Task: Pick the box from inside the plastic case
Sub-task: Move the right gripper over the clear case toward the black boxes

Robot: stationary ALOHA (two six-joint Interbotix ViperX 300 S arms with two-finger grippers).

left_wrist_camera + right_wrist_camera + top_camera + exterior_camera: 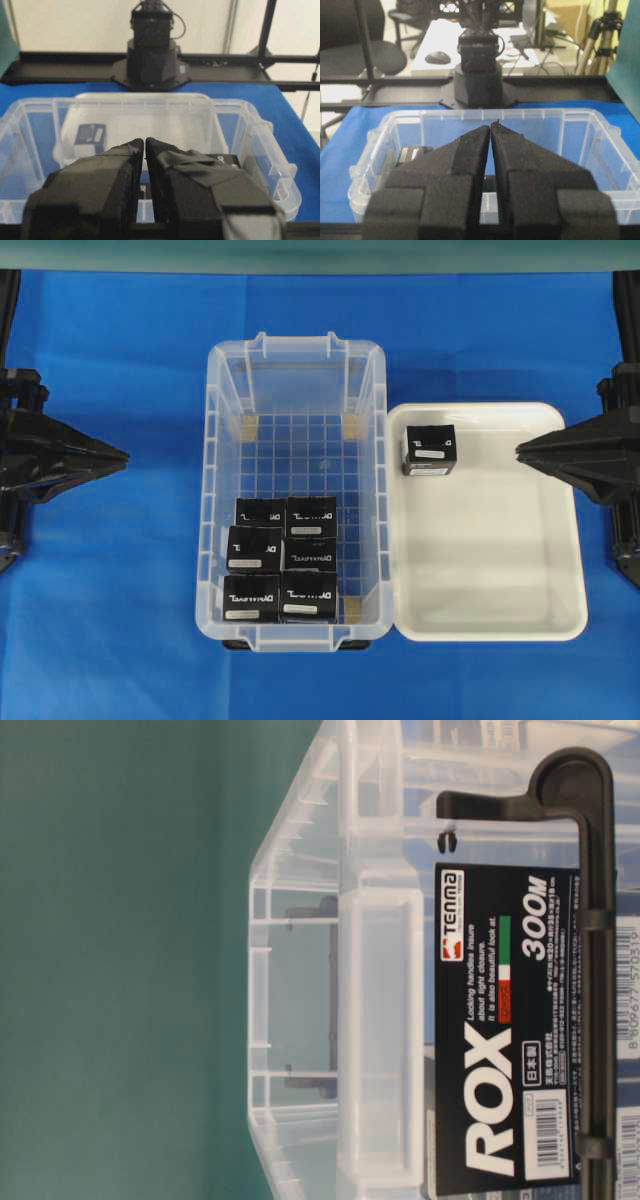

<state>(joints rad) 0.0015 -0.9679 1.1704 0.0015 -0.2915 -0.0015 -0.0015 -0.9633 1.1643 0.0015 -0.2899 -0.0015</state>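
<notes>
At centre of the overhead view, six boxes (281, 568) fill the lower half of the plastic case (296, 360); a seventh sits in the white tray (487, 580) at right. Both wrist views show the left pincer (145, 141) and right pincer (490, 125) closed, empty. Only the table-level view shows the case's "ROX" label (505, 1042).

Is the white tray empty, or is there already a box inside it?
Not empty: one black box sits in the white tray, at its far left corner in the overhead view.

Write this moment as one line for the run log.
left gripper: shut, parked | right gripper: shut, parked | plastic case: six boxes | white tray: one box
</notes>
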